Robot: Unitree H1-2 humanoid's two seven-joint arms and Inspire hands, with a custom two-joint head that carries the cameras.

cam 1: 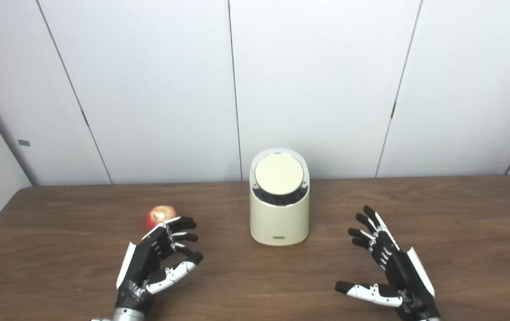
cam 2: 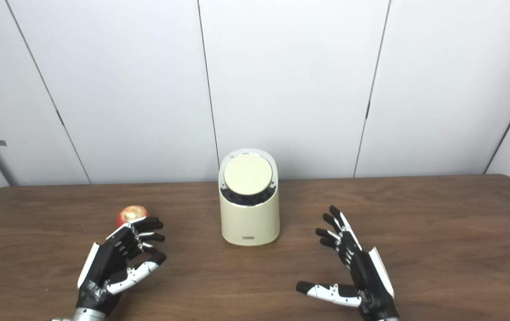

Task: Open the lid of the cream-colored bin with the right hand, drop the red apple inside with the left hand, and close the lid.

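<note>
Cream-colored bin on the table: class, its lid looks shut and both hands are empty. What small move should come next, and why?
Probably the right hand should reach forward and left to the lid of the cream-colored bin. The lid lies closed, the right hand is open and apart from the bin, and the red apple sits on the table just beyond the partly closed left hand, not yet grasped.

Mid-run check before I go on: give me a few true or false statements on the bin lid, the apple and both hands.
1. The lid of the cream-colored bin is shut. True.
2. The red apple is inside the bin. False: it lies on the table, left of the bin.
3. The left robot hand holds the apple. False: it is partly closed, just in front of the apple.
4. The right robot hand is open and holds nothing. True.
5. The right robot hand touches the lid. False: it is clear of the bin.
</note>
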